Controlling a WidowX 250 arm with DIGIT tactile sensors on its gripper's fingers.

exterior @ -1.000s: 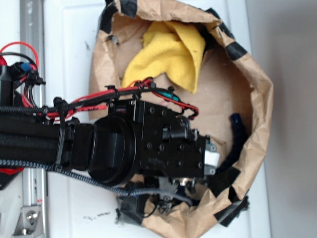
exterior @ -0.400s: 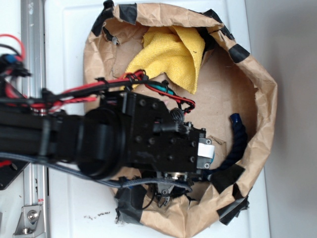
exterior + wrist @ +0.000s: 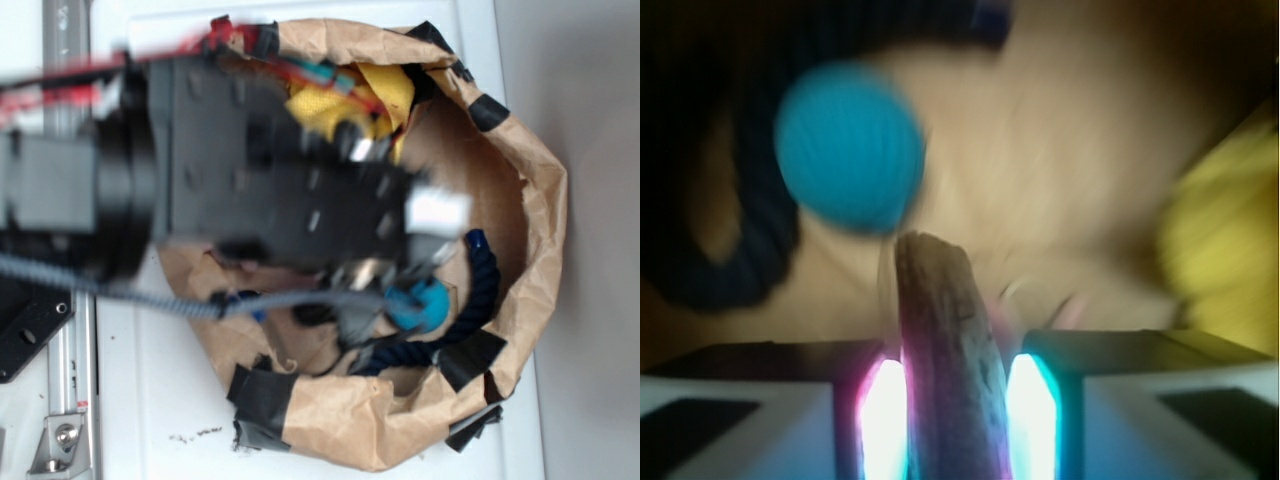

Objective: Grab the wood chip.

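A white tabletop [image 3: 330,465] carries a single brown paper bag [image 3: 530,200] with its rim rolled down into a wide bowl, the rim patched with several black tape patches [image 3: 262,395]. From the wrist view, the one wood chip [image 3: 945,360], a dark brown, grainy, elongated sliver with a ragged tip, stands clamped between the two glowing pads [image 3: 1035,420] of the black gripper [image 3: 948,425], its free end pointing toward the bag's floor; the jaws press against both of its flat sides, so the gripper is clenched on the chip. In the exterior view the chip itself cannot be made out, hidden under the blurred black body of the arm [image 3: 250,170], which reaches in over the bag from its open left side. Just past the chip's tip in the wrist view lies one round teal ball [image 3: 850,145], and in the exterior view that teal ball [image 3: 420,305] sits inside the bag near its lower wall. One dark navy rope [image 3: 485,280] curls round the ball along the bag's inner right and lower wall; in the wrist view it shows as a dark loop [image 3: 730,230] beside the ball. One yellow cloth [image 3: 375,95] lies at the bag's upper end, partly covered by the arm, and appears as a yellow blur [image 3: 1225,250] at the wrist view's right edge.
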